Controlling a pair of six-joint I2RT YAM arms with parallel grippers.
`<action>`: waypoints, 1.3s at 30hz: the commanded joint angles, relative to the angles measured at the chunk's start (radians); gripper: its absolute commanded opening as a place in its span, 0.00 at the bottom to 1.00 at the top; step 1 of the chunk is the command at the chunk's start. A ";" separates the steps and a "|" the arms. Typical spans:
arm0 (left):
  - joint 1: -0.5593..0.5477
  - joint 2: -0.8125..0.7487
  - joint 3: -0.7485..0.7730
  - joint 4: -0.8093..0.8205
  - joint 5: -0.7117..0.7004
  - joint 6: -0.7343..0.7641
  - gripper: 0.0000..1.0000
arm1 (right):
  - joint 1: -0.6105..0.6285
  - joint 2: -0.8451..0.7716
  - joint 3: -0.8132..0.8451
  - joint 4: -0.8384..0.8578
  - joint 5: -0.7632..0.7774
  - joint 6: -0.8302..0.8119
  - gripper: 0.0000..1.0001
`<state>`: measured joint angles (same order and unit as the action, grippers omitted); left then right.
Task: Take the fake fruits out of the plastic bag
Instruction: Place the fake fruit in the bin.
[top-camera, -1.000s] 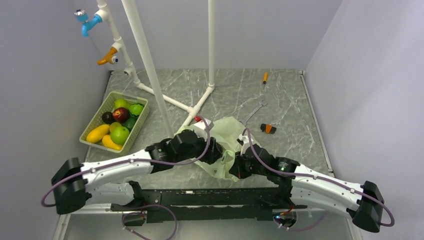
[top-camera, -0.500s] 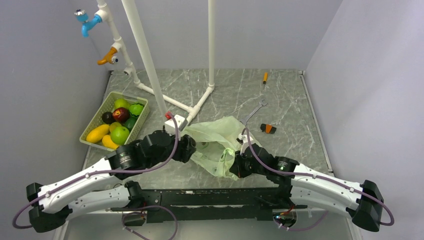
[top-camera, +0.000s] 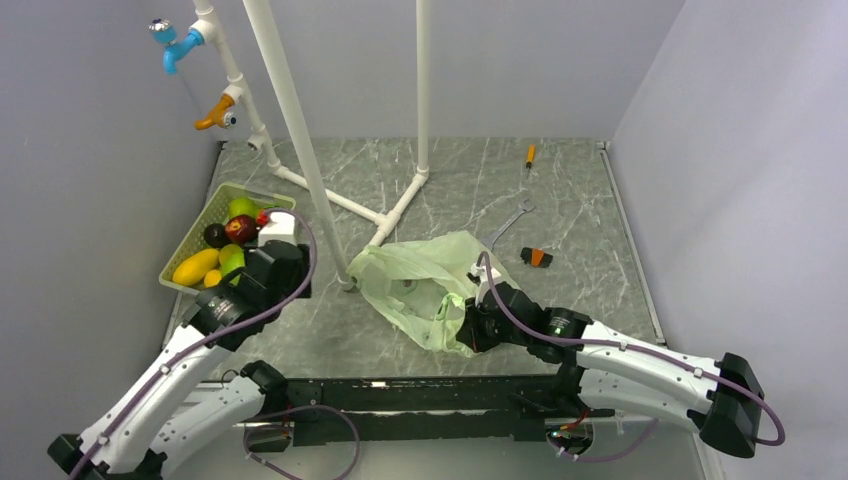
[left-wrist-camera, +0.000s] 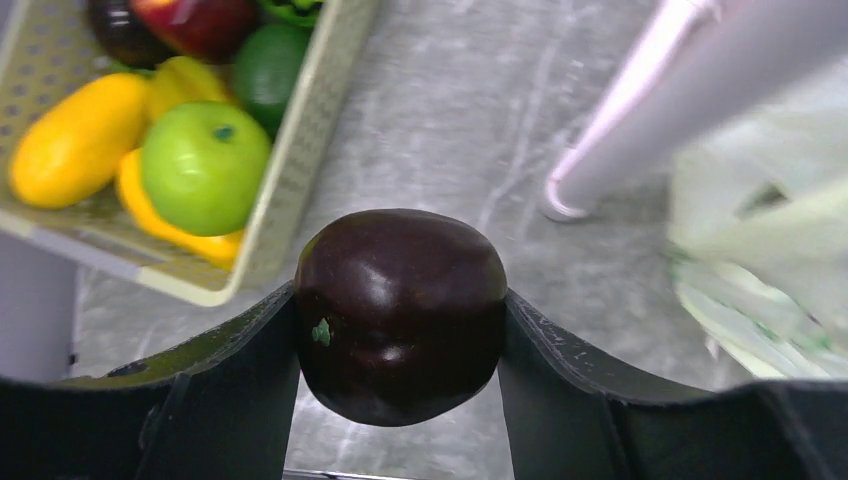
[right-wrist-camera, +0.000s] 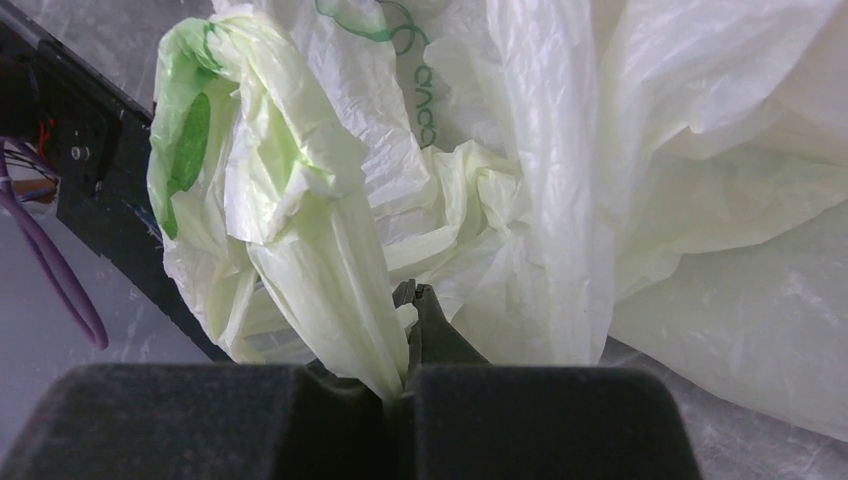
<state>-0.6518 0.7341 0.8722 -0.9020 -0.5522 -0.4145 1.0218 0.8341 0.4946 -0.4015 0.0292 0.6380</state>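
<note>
My left gripper (left-wrist-camera: 400, 300) is shut on a glossy dark purple-black fruit (left-wrist-camera: 400, 315), held above the table just off the near right corner of the slotted basket (left-wrist-camera: 300, 170). In the top view the left gripper (top-camera: 275, 268) overlaps the basket's right side. The basket (top-camera: 222, 192) holds yellow (top-camera: 195, 267), green (top-camera: 240, 207), red (top-camera: 240, 228) and dark fruits. The pale-green plastic bag (top-camera: 420, 275) lies crumpled mid-table. My right gripper (top-camera: 470, 325) is shut on a fold of the bag (right-wrist-camera: 560, 150) at its near edge (right-wrist-camera: 405, 340). The bag's inside is partly visible from above.
A white pipe frame (top-camera: 300, 130) stands between basket and bag; its foot (left-wrist-camera: 565, 195) is close to the right of my left gripper. A wrench (top-camera: 510, 222), a small orange-black object (top-camera: 537, 257) and a screwdriver (top-camera: 530, 155) lie beyond the bag.
My left arm has drawn out of the bag and swung left to the basket, carrying the dark fruit. The bag has spread out. My right gripper has kept its hold.
</note>
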 joint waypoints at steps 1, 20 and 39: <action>0.177 -0.005 0.049 0.085 -0.029 0.117 0.00 | 0.004 -0.017 0.029 0.022 0.019 -0.006 0.00; 0.896 0.584 0.503 -0.031 -0.090 -0.447 0.00 | 0.002 0.009 0.101 -0.045 0.036 -0.028 0.00; 1.142 0.923 0.404 0.147 0.338 -0.399 0.01 | 0.002 0.120 0.160 -0.008 0.006 -0.050 0.00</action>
<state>0.4911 1.6283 1.2671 -0.8097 -0.3248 -0.8318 1.0218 0.9733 0.6220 -0.4389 0.0425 0.5941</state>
